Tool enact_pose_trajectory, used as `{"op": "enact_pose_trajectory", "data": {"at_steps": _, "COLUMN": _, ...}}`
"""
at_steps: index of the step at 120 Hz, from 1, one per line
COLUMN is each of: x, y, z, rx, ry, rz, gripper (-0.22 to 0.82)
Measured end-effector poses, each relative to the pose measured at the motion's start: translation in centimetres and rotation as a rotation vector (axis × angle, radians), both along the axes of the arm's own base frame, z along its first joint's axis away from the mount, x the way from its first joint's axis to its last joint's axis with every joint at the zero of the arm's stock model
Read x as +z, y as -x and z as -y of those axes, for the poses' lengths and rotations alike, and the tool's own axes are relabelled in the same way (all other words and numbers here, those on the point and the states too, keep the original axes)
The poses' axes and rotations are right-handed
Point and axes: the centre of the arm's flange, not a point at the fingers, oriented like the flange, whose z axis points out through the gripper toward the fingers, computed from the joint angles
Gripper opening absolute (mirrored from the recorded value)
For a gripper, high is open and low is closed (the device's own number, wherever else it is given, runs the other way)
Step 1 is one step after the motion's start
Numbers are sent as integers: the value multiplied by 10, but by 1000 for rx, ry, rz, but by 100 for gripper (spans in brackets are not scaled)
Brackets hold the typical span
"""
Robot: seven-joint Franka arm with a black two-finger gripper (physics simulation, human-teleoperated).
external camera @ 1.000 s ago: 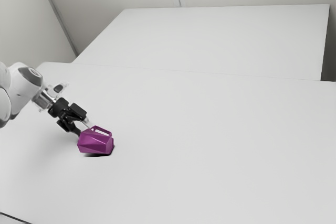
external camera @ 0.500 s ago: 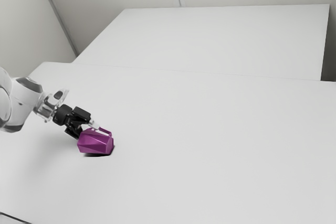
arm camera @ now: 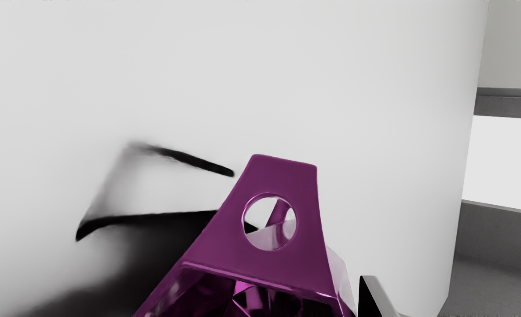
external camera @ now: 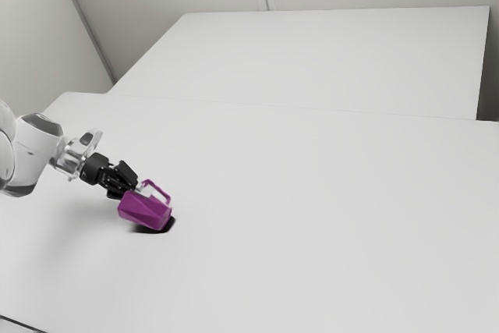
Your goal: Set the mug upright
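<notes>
In the exterior view, the gripper (external camera: 136, 190) is set against the mug (external camera: 145, 210); whether it is clenched or released cannot be told. The mug is slanted over the table (external camera: 312, 224), end nearest the gripper raised.

In the wrist view, its mouth is turned gripperward. Righting seems partly achieved; full standing is left.

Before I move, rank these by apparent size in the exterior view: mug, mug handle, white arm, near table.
1. Near table
2. White arm
3. Mug
4. Mug handle, a thin loop
</notes>
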Motion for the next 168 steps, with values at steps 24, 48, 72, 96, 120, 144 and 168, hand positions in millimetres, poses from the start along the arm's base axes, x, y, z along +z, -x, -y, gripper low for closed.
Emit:
{"op": "enact_pose_trajectory", "data": {"at_steps": 24, "x": 7, "y": -2, "z": 4, "rx": 2, "ry": 26, "rz": 19, "gripper": -15}}
{"op": "enact_pose_trajectory", "data": {"at_steps": 48, "x": 14, "y": -5, "z": 6, "rx": 5, "ry": 20, "rz": 34, "gripper": -17}}
{"op": "enact_pose_trajectory", "data": {"at_steps": 72, "x": 37, "y": -20, "z": 17, "rx": 9, "ry": -51, "rz": 70, "gripper": -18}}
{"op": "enact_pose_trajectory", "data": {"at_steps": 96, "x": 65, "y": -42, "z": 48, "rx": 12, "ry": -228, "rz": 82, "gripper": -18}}
{"op": "enact_pose_trajectory", "data": {"at_steps": 120, "x": 75, "y": -46, "z": 79, "rx": 7, "ry": -475, "rz": 39, "gripper": -18}}
{"op": "enact_pose_trajectory", "data": {"at_steps": 144, "x": 78, "y": -51, "z": 101, "rx": 58, "ry": -636, "rz": -27, "gripper": -18}}
{"op": "enact_pose_trajectory", "data": {"at_steps": 168, "x": 84, "y": -50, "z": 104, "rx": 160, "ry": -726, "rz": -93, "gripper": -18}}
